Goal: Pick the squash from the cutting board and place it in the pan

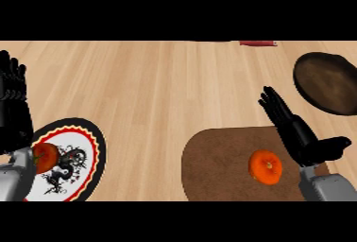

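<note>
no writing or label can be read anywhere; the only marking is a black dragon-like figure on the plate (77,163), which has a red, yellow and black rim.

the squash (266,166), round and orange, lies on the brown board (216,165) at the near right of the wooden surface (160,85). it sits toward the right side of the board, just left of the right hand's (296,134) wrist and nearer than its fingertips. a narrow gap shows between the squash and the hand, so they do not seem to touch.

the right hand rises from the near right edge, fingers straight and pointing far and a little left, thumb spread out to the right. it is released and holds nothing; it shows over the right edge of the board.

the pan (327,82), dark brown and round, lies at the far right, beyond and to the right of the right hand, apart from the board.

the left hand (14,104) rests at the left edge, fingers straight and up, released and holding nothing. below it, a small orange-red fruit (46,157) lies at the left side of the plate, partly hidden by the grey forearm.

a thin red thing (258,43) shows at the far edge.
</note>
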`<state>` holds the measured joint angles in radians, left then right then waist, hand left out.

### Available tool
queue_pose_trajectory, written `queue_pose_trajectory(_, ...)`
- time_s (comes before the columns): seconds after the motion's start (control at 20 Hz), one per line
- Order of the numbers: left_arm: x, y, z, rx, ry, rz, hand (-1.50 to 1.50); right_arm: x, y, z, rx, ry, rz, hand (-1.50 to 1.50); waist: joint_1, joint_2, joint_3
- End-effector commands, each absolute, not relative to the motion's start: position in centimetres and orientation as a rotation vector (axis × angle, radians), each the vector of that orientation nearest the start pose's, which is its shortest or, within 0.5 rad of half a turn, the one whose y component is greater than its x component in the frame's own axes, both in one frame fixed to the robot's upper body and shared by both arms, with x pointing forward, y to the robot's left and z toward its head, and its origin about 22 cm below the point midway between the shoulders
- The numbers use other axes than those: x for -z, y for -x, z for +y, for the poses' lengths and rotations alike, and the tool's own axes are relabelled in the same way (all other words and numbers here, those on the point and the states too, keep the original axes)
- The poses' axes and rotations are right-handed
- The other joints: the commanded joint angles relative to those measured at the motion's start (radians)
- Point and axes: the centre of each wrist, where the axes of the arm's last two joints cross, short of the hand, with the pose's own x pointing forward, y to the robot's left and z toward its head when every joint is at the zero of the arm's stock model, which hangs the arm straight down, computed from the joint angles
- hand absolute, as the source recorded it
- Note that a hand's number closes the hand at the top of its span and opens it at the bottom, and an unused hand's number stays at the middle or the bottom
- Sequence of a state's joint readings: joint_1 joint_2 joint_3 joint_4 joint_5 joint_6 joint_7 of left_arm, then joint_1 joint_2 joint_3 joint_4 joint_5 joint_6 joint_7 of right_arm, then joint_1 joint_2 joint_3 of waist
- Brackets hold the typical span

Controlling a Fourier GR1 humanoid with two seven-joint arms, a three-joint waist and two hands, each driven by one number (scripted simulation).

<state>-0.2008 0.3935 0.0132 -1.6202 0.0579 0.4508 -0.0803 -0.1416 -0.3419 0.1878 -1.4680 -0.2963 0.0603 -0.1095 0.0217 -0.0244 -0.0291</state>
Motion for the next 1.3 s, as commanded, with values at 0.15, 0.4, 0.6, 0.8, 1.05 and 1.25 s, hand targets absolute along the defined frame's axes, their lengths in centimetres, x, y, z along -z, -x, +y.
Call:
queue_pose_trajectory(0.15,-4.7,-27.4,24.9,0.03,-0.137,-1.653,0.0,-9.1,-29.7,-21.8,-0.79,-0.133,-1.802,1.5,-0.005,0.027,0.023)
queue_pose_trajectory(0.4,-1.1,-25.5,21.2,0.072,0.135,-1.401,0.0,-14.9,-31.0,-23.8,-1.211,0.367,-1.98,-1.5,-0.026,0.022,0.024)
queue_pose_trajectory(0.6,-2.9,-25.7,20.9,0.098,0.222,-1.364,0.0,-12.8,-29.5,-21.9,-1.1,0.261,-2.188,-1.5,-0.023,0.021,0.03)
queue_pose_trajectory(0.8,-0.6,-25.8,22.0,0.078,0.227,-1.353,0.0,-12.9,-27.6,-22.1,-1.476,0.321,-1.934,-1.5,-0.035,0.021,0.026)
queue_pose_trajectory(1.05,-1.0,-25.4,22.1,0.076,0.207,-1.349,0.0,-13.9,-26.5,-20.8,-1.874,0.656,-1.495,-1.5,-0.031,0.006,0.019)
queue_pose_trajectory(1.25,-1.2,-25.5,22.4,0.08,0.205,-1.354,0.0,-14.0,-25.1,-19.6,-2.089,0.889,-1.18,-1.5,-0.026,0.007,0.02)
